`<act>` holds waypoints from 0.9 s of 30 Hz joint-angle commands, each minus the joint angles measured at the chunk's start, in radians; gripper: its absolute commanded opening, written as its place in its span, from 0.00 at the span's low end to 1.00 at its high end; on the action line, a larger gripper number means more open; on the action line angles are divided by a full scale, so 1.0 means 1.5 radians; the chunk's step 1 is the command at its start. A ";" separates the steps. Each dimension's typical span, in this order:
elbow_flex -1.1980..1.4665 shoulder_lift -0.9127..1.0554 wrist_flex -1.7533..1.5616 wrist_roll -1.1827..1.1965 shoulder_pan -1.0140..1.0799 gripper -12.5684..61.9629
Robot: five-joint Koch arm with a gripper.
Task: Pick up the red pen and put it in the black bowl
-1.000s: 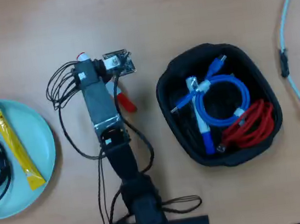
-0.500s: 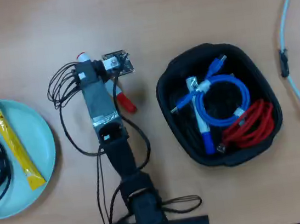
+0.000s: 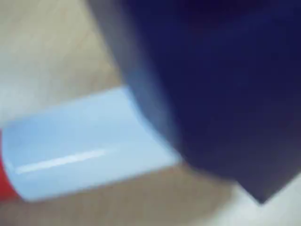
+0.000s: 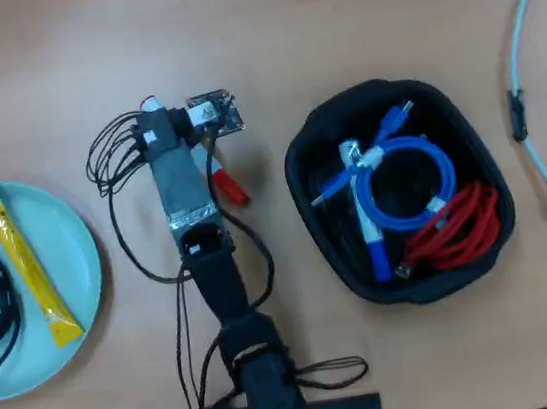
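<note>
The red pen [image 4: 230, 187] lies slanted on the wooden table in the overhead view. Its red cap sticks out to the right of the arm and its small red tip shows at the arm's far end. My gripper [image 4: 151, 115] is over the pen's far part, and the arm hides the jaws. In the blurred wrist view the pen's white barrel [image 3: 80, 146] fills the lower left, red at the left edge, and one dark blue jaw covers its right end. The black bowl [image 4: 307, 210] stands to the right of the arm.
The bowl holds a coiled blue cable [image 4: 407, 187], a red cable [image 4: 459, 231] and a white marker with blue ends [image 4: 369, 227]. A light-teal plate [image 4: 67, 242] at the left carries a yellow sachet [image 4: 24, 263] and a black cable. A white cable [image 4: 523, 30] runs along the right edge.
</note>
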 commanded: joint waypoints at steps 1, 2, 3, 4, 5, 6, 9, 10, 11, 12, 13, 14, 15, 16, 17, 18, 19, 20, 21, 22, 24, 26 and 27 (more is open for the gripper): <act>-0.024 0.000 -0.029 0.008 0.002 0.64; -0.024 0.001 -0.028 0.008 0.002 0.63; -0.024 0.000 -0.028 0.008 0.003 0.61; -0.024 -0.001 -0.027 0.009 0.003 0.57; -0.024 -0.003 -0.025 0.011 0.003 0.52; -0.022 -0.003 -0.020 0.014 0.002 0.45; -0.022 -0.003 -0.003 0.029 -0.001 0.20; -0.022 -0.003 -0.002 0.029 -0.001 0.12; -0.022 -0.004 -0.003 0.025 -0.001 0.08; -0.021 -0.004 -0.003 0.025 0.000 0.07; -0.021 -0.005 -0.003 0.026 0.000 0.08; -0.020 -0.005 -0.002 0.028 0.000 0.08; -0.020 -0.004 -0.001 0.030 0.000 0.08; -0.020 -0.004 -0.001 0.031 0.000 0.08; -0.020 -0.004 0.000 0.031 0.000 0.08; -0.020 -0.004 0.000 0.031 -0.001 0.08; -0.020 -0.004 0.002 0.031 -0.001 0.08; -0.020 -0.003 0.009 0.031 -0.001 0.08; -0.020 -0.003 0.019 0.032 -0.001 0.08; -0.020 -0.003 0.031 0.035 0.000 0.08; -0.020 -0.003 0.059 0.055 0.001 0.08; -0.020 -0.003 0.103 0.085 0.004 0.08; -0.021 -0.002 0.126 0.102 0.004 0.08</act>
